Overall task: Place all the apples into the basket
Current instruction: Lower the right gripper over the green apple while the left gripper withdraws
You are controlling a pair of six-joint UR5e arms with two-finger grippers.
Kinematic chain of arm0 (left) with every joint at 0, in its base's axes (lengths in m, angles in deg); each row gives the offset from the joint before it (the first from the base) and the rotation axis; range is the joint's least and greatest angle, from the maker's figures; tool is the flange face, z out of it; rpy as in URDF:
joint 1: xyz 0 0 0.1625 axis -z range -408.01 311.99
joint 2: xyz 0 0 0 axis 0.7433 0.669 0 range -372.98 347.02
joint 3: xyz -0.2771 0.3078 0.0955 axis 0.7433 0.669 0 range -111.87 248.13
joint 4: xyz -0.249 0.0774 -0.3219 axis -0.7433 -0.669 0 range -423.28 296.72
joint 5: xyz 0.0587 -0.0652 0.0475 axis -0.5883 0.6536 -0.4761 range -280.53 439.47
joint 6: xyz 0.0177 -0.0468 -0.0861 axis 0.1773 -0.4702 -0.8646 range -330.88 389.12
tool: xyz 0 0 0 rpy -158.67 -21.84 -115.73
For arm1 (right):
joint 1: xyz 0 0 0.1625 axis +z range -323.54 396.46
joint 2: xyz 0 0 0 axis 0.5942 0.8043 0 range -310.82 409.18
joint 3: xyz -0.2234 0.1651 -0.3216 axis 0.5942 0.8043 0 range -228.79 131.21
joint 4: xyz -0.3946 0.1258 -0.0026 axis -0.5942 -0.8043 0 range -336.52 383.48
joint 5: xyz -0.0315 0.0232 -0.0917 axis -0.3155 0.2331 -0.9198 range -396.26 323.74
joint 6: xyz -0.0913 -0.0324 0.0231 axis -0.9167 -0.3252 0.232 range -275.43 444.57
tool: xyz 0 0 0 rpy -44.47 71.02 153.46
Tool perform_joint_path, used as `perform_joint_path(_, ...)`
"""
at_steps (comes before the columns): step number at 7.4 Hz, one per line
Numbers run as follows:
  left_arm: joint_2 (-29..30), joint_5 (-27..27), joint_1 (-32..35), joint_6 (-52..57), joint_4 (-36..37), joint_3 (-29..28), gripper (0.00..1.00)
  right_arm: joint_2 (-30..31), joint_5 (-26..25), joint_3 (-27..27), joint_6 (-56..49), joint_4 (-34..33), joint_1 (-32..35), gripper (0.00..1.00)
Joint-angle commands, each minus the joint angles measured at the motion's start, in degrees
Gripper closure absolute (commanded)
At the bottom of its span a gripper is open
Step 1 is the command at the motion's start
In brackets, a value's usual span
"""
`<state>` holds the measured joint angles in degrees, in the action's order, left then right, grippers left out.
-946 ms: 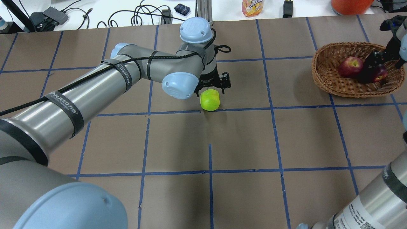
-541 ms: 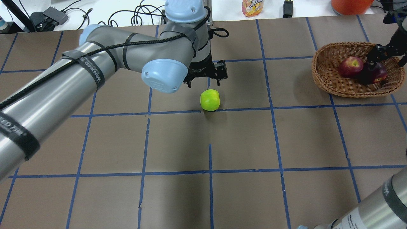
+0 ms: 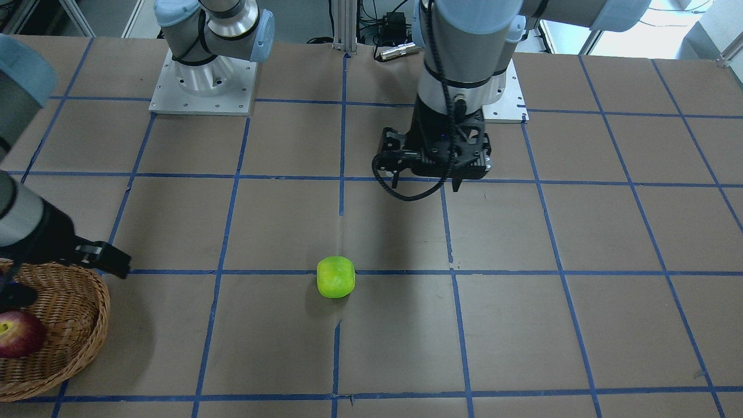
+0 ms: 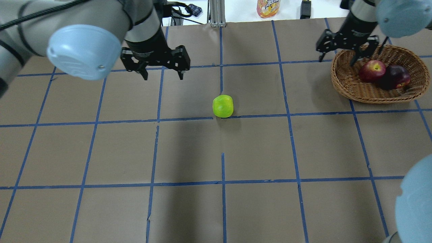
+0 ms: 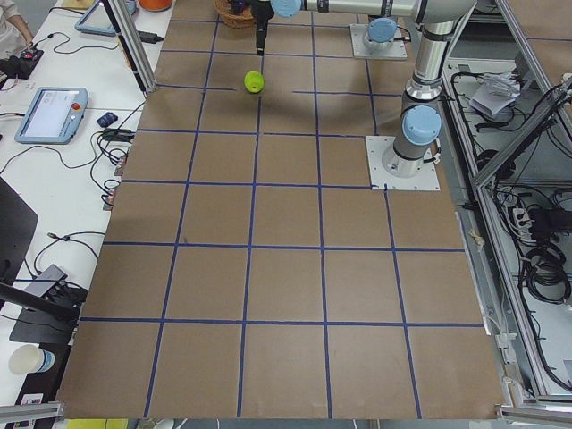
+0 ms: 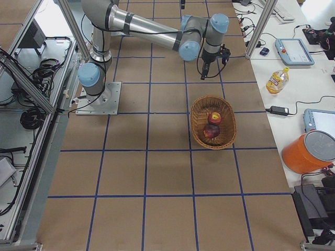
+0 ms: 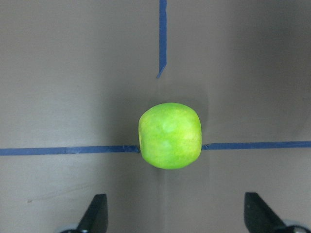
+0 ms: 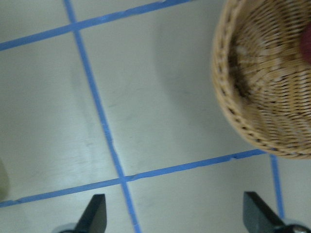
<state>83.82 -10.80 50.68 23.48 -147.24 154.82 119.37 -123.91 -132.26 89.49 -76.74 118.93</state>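
The yellow-green apple (image 4: 222, 106) lies alone on the brown table, also in the front view (image 3: 335, 277) and the left wrist view (image 7: 170, 136). My left gripper (image 4: 162, 77) hangs open and empty, raised and apart from it, left of it and farther back in the overhead view; it also shows in the front view (image 3: 425, 186). The wicker basket (image 4: 341, 82) at the far right holds the red apple (image 4: 372, 70) and the dark maroon apple (image 4: 395, 76). My right gripper (image 4: 336, 61) is open and empty over the basket's left rim.
A drink bottle (image 4: 268, 8), cables and an orange container (image 4: 371, 6) sit on the white bench beyond the table's far edge. Blue tape lines grid the brown table (image 4: 256, 152). The two arm bases (image 3: 203, 87) stand at the robot's side.
My left gripper drew away from the green apple, up and to the left. My right gripper left the maroon apple in the basket and moved left over the rim.
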Motion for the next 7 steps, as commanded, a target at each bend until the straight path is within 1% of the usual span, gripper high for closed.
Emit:
perform_joint_path(1,-3.1,-1.6,-6.1,7.0,-3.4,0.4,0.00,-1.3,1.5,0.0,9.7,-0.3,12.4,0.00)
perform_joint_path(2,-3.1,-1.5,-8.0,9.6,-3.2,0.2,0.00,-2.9,5.0,0.1,9.8,-1.6,15.3,0.00)
perform_joint_path(3,-3.0,-1.2,-9.9,11.9,-3.5,-0.1,0.00,-5.4,5.3,-0.1,9.8,-10.4,17.3,0.00)
perform_joint_path(4,-3.1,-1.2,-10.7,12.5,-3.8,-0.1,0.00,-7.9,4.9,-0.2,9.9,-16.0,19.5,0.00)
perform_joint_path(5,-3.5,-1.2,-10.4,12.5,-4.3,0.1,0.00,-10.1,4.9,-0.5,10.0,-17.6,21.6,0.00)
perform_joint_path(7,-3.8,-1.2,-10.5,12.5,-4.2,0.4,0.00,-11.9,5.5,-0.6,9.7,-18.0,23.5,0.00)
